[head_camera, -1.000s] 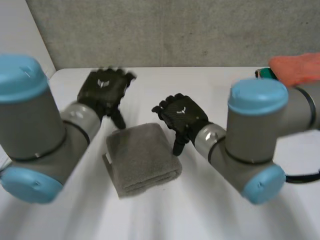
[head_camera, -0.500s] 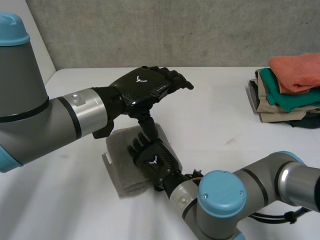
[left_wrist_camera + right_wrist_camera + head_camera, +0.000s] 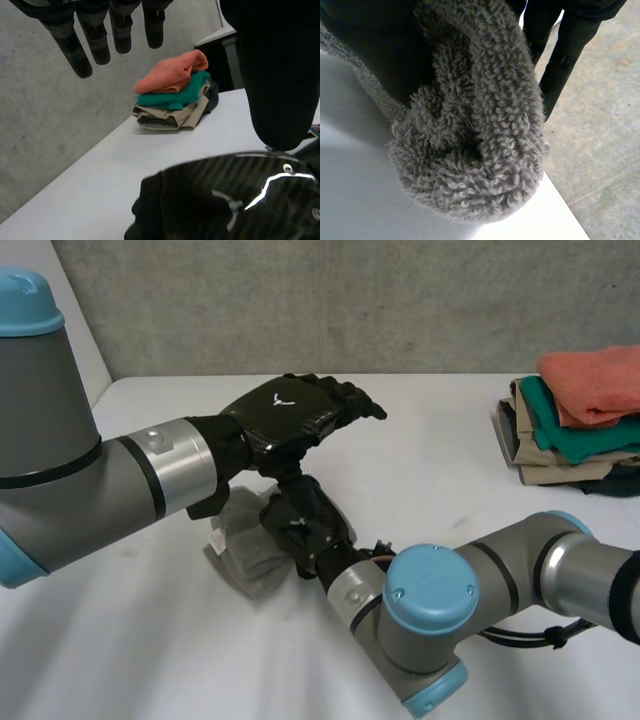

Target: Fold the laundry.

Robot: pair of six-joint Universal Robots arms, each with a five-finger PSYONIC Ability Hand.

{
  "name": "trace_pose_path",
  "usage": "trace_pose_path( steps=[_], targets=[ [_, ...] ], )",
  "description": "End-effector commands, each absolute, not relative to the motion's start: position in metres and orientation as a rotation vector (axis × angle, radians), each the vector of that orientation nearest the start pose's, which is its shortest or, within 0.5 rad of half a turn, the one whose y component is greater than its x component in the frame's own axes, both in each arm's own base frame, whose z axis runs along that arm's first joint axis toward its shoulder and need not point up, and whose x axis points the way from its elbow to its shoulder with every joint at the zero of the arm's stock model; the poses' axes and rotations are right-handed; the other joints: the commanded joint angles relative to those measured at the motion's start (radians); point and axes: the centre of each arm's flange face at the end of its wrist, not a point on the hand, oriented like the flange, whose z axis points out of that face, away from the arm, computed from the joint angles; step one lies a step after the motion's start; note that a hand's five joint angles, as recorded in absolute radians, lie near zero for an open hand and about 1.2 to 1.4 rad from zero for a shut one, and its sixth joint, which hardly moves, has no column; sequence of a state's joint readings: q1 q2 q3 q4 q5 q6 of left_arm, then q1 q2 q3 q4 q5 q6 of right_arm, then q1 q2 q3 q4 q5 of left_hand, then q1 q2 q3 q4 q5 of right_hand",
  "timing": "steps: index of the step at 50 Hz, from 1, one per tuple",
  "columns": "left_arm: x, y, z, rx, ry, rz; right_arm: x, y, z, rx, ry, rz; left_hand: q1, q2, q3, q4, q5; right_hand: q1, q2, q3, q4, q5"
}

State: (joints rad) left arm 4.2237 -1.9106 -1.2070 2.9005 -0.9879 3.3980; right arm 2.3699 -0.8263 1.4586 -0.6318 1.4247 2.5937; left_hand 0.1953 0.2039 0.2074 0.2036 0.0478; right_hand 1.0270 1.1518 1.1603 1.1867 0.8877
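Note:
A folded grey towel (image 3: 238, 542) lies on the white table (image 3: 120, 660) in the head view, bunched at its right side. My right hand (image 3: 305, 525) is shut on that right edge; in the right wrist view the thick fluffy roll of the towel (image 3: 475, 125) bulges out from under its dark palm (image 3: 380, 45). My left hand (image 3: 285, 415) hovers just above the right hand, open, touching no cloth. In the left wrist view its straight fingers (image 3: 95, 40) hang over the glossy back of the right hand (image 3: 225, 200).
A stack of folded clothes (image 3: 575, 425), orange on top, then green and tan, sits at the table's far right; it is also in the left wrist view as the stack (image 3: 175, 95). A grey wall stands behind the table.
My right hand has closed on the towel's right edge and gathered it, so the flat fold is now bunched. The left hand has barely moved over the last half second.

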Motion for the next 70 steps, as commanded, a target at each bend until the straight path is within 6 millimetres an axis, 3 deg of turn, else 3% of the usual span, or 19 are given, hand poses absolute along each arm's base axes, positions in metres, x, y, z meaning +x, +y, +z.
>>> trace_pose_path(
  steps=[1,5,17,21,24,27,30,33,36,40,41,44,46,49,51,52,57,63,70],
  targets=[
    [-0.323,-0.227,0.291,-1.163,-1.675,1.541,0.389,-0.22,0.133,-1.326,1.603,-2.003,-0.017,-0.026,-0.029,-0.025,-0.044,0.369,0.244,0.236,0.21,0.334],
    [-0.322,-0.228,0.296,-1.16,-1.664,1.559,0.37,-0.247,0.151,-1.283,1.662,-2.055,-0.017,-0.026,-0.029,-0.025,-0.044,0.369,0.244,0.236,0.21,0.334],
    [-0.317,-0.24,0.32,-1.095,-1.621,1.683,0.327,-0.341,0.262,-0.965,1.458,-2.546,-0.02,-0.029,-0.032,-0.028,-0.047,0.369,0.244,0.236,0.21,0.334],
    [-0.316,-0.24,0.328,-1.061,-1.595,1.708,0.287,-0.385,0.307,-0.785,1.342,-2.762,-0.021,-0.029,-0.033,-0.029,-0.048,0.369,0.244,0.236,0.21,0.334],
    [-0.316,-0.239,0.33,-1.057,-1.586,1.715,0.261,-0.405,0.326,-0.706,1.296,-2.852,-0.021,-0.029,-0.033,-0.029,-0.048,0.369,0.244,0.236,0.21,0.334],
    [-0.316,-0.239,0.329,-1.057,-1.589,1.712,0.221,-0.432,0.34,-0.622,1.275,-2.947,-0.021,-0.029,-0.033,-0.029,-0.048,0.369,0.244,0.236,0.21,0.334],
    [-0.317,-0.237,0.327,-1.059,-1.594,1.7,0.183,-0.457,0.332,-0.605,1.314,-2.984,-0.021,-0.029,-0.033,-0.029,-0.048,0.369,0.244,0.236,0.21,0.334],
    [-0.317,-0.236,0.324,-1.061,-1.599,1.691,0.152,-0.478,0.309,-0.667,1.352,-2.973,-0.021,-0.029,-0.033,-0.029,-0.048,0.369,0.244,0.236,0.21,0.334],
    [-0.318,-0.235,0.323,-1.061,-1.603,1.683,0.136,-0.491,0.288,-0.736,1.373,-2.953,-0.021,-0.029,-0.033,-0.029,-0.048,0.369,0.244,0.236,0.21,0.334],
    [-0.318,-0.233,0.316,-1.065,-1.62,1.658,0.1,-0.513,0.23,-0.838,1.505,-2.86,-0.021,-0.029,-0.033,-0.029,-0.048,0.369,0.244,0.236,0.21,0.334],
    [-0.318,-0.232,0.314,-1.066,-1.624,1.651,0.088,-0.518,0.205,-0.859,1.569,-2.809,-0.021,-0.029,-0.033,-0.029,-0.048,0.369,0.244,0.236,0.21,0.334],
    [-0.32,-0.229,0.31,-1.072,-1.629,1.631,0.072,-0.52,0.17,-0.893,1.667,-2.745,-0.021,-0.029,-0.033,-0.029,-0.048,0.369,0.244,0.236,0.21,0.334],
    [-0.321,-0.227,0.308,-1.075,-1.632,1.62,0.062,-0.52,0.16,-0.895,1.715,-2.732,-0.021,-0.029,-0.033,-0.029,-0.048,0.369,0.244,0.236,0.21,0.334],
    [-0.321,-0.225,0.306,-1.078,-1.632,1.613,0.045,-0.517,0.157,-0.89,1.774,-2.742,-0.02,-0.029,-0.032,-0.028,-0.047,0.369,0.244,0.236,0.21,0.334],
    [-0.322,-0.225,0.306,-1.079,-1.631,1.612,0.043,-0.515,0.162,-0.885,1.777,-2.75,-0.02,-0.029,-0.032,-0.028,-0.047,0.023,-0.102,-0.11,-0.137,-0.012],
    [-0.322,-0.225,0.307,-1.08,-1.629,1.617,0.042,-0.513,0.174,-0.883,1.762,-2.773,-0.02,-0.029,-0.032,-0.028,-0.047,-0.366,-0.49,-0.499,-0.525,-0.401],
    [-0.322,-0.224,0.311,-1.083,-1.616,1.628,0.045,-0.506,0.204,-0.88,1.717,-2.809,-0.02,-0.029,-0.032,-0.028,-0.047,-0.852,-0.977,-0.986,-1.012,-0.888],
    [-0.322,-0.22,0.317,-1.084,-1.594,1.642,0.043,-0.497,0.232,-0.781,1.823,-2.794,-0.02,-0.029,-0.032,-0.028,-0.047,-0.852,-0.977,-0.986,-1.012,-0.888],
    [-0.326,-0.204,0.324,-1.103,-1.556,1.632,0.04,-0.474,0.238,-0.66,2.092,-2.597,-0.02,-0.029,-0.032,-0.028,-0.047,-0.852,-0.977,-0.986,-1.012,-0.888]
  ],
)
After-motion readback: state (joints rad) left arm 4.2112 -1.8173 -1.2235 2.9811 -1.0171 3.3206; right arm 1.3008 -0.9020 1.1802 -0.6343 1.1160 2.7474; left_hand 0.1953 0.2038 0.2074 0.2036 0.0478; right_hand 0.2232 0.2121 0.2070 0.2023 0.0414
